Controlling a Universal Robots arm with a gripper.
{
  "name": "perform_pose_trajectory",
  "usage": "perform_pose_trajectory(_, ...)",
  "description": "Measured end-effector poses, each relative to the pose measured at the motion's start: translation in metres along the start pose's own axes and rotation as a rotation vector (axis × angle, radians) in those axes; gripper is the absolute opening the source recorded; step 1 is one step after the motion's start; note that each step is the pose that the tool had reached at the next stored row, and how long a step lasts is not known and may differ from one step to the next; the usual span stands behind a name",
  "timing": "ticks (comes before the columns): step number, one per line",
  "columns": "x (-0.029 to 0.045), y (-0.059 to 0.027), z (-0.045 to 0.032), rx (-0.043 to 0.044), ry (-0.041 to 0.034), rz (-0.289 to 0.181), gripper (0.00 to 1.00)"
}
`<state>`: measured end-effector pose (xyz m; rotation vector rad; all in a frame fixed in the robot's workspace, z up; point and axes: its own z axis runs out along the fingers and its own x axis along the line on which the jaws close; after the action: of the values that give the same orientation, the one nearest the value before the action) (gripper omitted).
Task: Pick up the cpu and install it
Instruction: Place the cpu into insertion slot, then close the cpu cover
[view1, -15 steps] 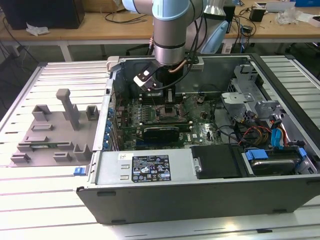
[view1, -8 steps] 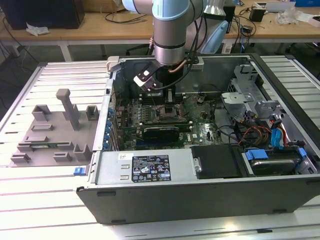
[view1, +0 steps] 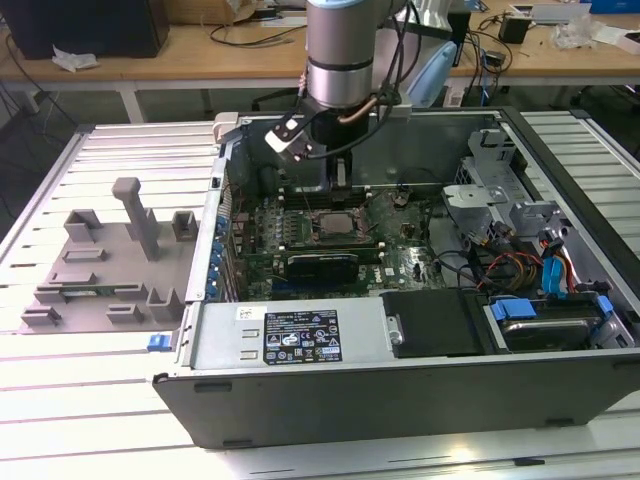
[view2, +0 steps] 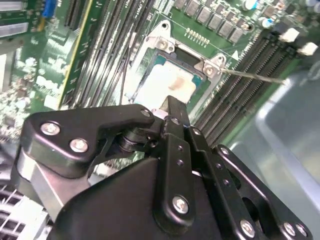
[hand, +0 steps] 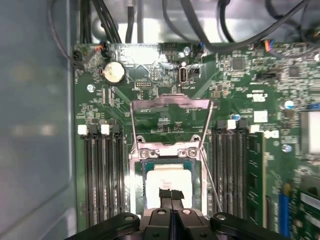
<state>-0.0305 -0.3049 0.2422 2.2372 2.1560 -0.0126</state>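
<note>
Black linkage of your gripper looms nearest in both wrist views, its two tips pressed together with only a thin seam between them and nothing held. Directly under those closed tips lies the cpu, flat in its socket on the green motherboard. You cannot tell whether the tips touch its pale top or hang just above it. Beyond the chip, the hinged metal frame stands lifted open, and memory slots run along both sides of the socket. In the exterior view your arm reaches down into the open computer case lying on a slatted table, with a gray fixture at the exterior view's left.
</note>
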Motion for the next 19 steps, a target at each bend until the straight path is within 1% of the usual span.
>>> perform_pose_trajectory(2,-0.0002,0.0001,-0.0054,-0.0001,0.0002,0.0,0.11)
perform_pose_trajectory(19,-0.0002,0.0001,-0.0058,-0.0001,-0.0002,0.0,0.11)
